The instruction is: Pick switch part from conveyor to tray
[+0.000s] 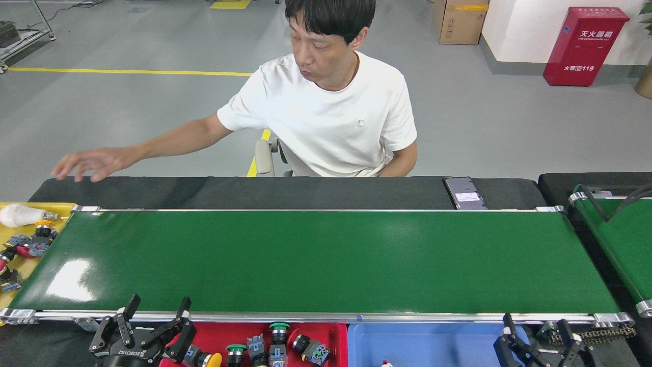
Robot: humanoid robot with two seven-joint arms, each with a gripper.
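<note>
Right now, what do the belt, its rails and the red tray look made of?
Belt: seems smooth rubber or PVC, glossy, by the white glare near its left end. Rails: bright silver metal, likely aluminium, with a brushed shine. Red tray: looks like moulded plastic, even colour, slight sheen.

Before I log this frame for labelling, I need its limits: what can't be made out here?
All in the head view:
- Red tray: bottom edge cuts it off; the left gripper covers its left corner.
- Blue tray: mostly cut off by the bottom edge.
- Yellow tray: cut off by the left edge; its parts are too small to identify.
- Person's hand: motion-blurred.
- Phone screen: too small to read.
</note>
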